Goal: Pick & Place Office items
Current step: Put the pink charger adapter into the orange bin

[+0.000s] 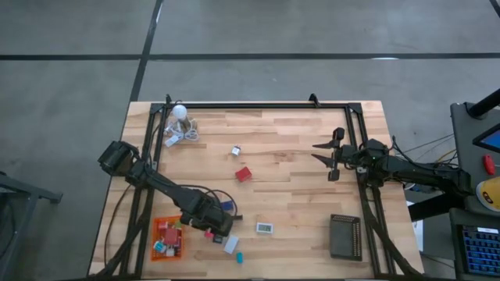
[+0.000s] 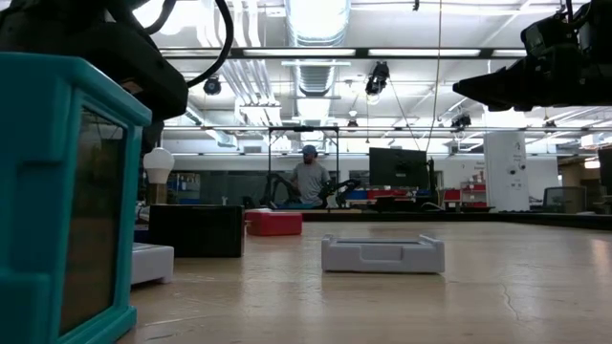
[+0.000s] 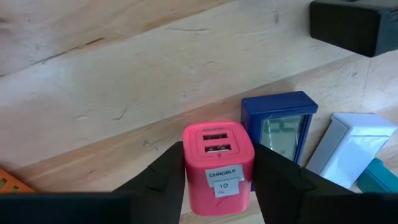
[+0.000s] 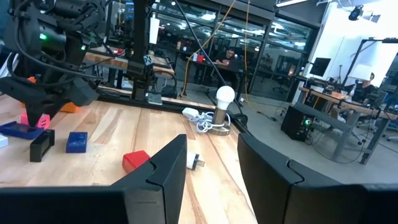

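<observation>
L hand (image 3: 217, 183) gripping pink charger block (image 3: 218, 165), table

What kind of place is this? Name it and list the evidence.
Probably a robotics lab or industrial workshop: exposed ceiling ducts and strip lights, a person at a monitor workstation, and glass-walled bays with cables and equipment.

Near the surface's front-left corner we find little room: the left claw (image 3: 217, 180), closed on a pink charger block (image 3: 218, 167), has a navy framed piece (image 3: 281, 127), a white block (image 3: 349, 144) and the orange tray (image 1: 168, 238) crowding it. Toward the right edge we see bare wood between the red block (image 1: 244, 174) and the black tray (image 1: 345, 236).
</observation>
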`<state>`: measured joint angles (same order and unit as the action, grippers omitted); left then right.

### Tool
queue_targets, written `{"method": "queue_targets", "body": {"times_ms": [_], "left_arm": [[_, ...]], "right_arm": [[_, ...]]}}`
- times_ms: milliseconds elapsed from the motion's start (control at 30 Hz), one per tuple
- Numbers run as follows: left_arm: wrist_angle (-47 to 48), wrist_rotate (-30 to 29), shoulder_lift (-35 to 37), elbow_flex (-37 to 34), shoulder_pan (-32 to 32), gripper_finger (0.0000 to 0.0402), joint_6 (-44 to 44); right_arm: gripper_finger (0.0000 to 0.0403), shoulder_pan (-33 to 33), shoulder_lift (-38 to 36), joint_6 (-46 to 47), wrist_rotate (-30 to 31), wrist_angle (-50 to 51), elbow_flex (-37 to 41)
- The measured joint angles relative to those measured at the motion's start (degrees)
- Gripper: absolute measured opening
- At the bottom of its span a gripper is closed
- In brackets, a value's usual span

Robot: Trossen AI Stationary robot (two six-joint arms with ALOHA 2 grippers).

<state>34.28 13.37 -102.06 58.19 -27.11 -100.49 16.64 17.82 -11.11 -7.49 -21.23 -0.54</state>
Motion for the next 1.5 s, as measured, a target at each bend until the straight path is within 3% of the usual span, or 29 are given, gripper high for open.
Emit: {"method": "queue_targets", "body": {"times_ms": [833,1233,1500], "left_arm": [[9.72,-1.25,8.73,2.53,-1.00,0.0157,-1.07],[25.21,-7.62,12.44,9.75,-8.15,0.0158,-12.04],[31.79,-9.72,12.44,13.45,-15.02,0.0158,-24.58]], "right_arm": [[0.0139,-0.01,-0.01,0.00,0.00,0.02,0.00],[0.0139,0.00,-0.01,0.00,-0.01,0.02,0.00],[0.0139,0.00,-0.01,0.00,0.00,0.02,0.00]]}}
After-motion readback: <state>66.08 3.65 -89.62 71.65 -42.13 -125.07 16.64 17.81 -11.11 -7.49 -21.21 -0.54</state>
